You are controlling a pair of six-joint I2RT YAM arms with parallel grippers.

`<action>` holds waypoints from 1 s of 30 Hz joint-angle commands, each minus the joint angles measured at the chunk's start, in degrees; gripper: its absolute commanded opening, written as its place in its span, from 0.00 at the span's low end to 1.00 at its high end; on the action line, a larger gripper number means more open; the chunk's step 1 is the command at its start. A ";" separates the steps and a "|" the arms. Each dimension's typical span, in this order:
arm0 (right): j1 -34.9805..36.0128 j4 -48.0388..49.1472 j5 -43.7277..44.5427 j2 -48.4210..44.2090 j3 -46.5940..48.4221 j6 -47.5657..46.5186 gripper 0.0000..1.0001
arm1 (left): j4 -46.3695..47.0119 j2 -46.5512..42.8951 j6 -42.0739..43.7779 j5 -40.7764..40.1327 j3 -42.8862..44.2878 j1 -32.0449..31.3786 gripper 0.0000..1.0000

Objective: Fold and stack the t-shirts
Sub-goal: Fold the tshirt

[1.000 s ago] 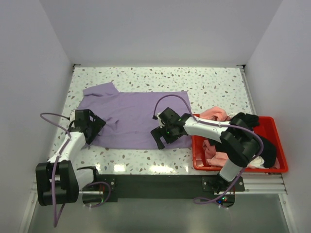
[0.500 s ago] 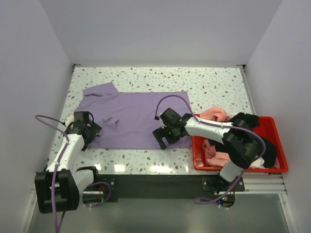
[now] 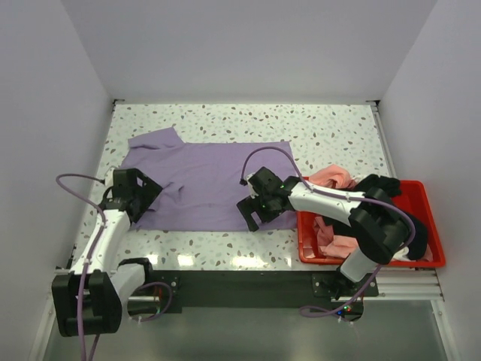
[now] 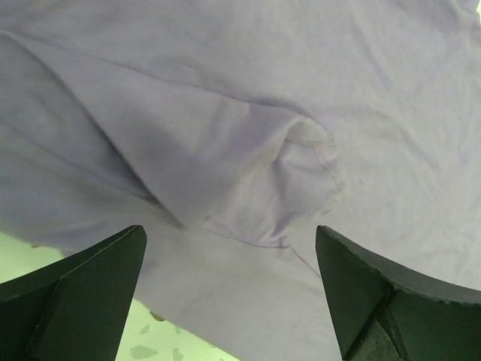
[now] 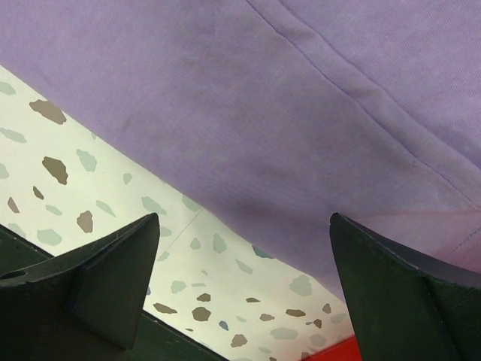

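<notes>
White arm links (image 3: 104, 237), blk joints (image 3: 373, 232), purple cables (image 3: 267, 149)

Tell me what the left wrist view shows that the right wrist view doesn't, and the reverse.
Only the left wrist view shows a puckered bunch of cloth in the lavender t-shirt, with creases running from it. Only the right wrist view shows the shirt's stitched hem lying flat, and a corner of the red bin. Both show the lavender shirt filling most of the frame and some speckled table beyond its edge. In both, the left fingers and right fingers are spread open with nothing between them.
</notes>
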 commanded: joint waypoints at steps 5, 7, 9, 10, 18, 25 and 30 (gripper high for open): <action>0.00 1.04 0.85 -2.38 -0.68 0.28 0.99 | 9.24 6.35 -1.14 -2.35 1.08 -4.77 1.00; 0.00 0.78 1.11 -2.20 -0.59 0.19 0.99 | 9.59 8.63 -0.87 -2.53 1.26 -4.77 1.00; 0.00 0.51 1.46 -1.94 -0.59 0.28 0.99 | 8.54 10.30 -0.88 -2.79 1.97 -4.69 1.00; -0.09 0.25 1.55 -1.85 -0.50 0.37 0.99 | 7.84 10.48 -0.96 -3.06 1.97 -4.77 1.00; 0.00 -0.28 1.72 -0.62 0.64 0.10 0.99 | 11.00 10.66 -0.79 -1.31 -1.20 -4.77 1.00; 0.00 -0.45 1.73 -0.44 1.17 0.37 0.99 | 14.06 12.42 -1.14 -4.99 0.38 -4.77 0.94; 0.00 -0.72 2.08 -0.70 1.08 0.54 0.99 | 17.59 14.34 -0.88 -6.22 1.87 -4.60 0.66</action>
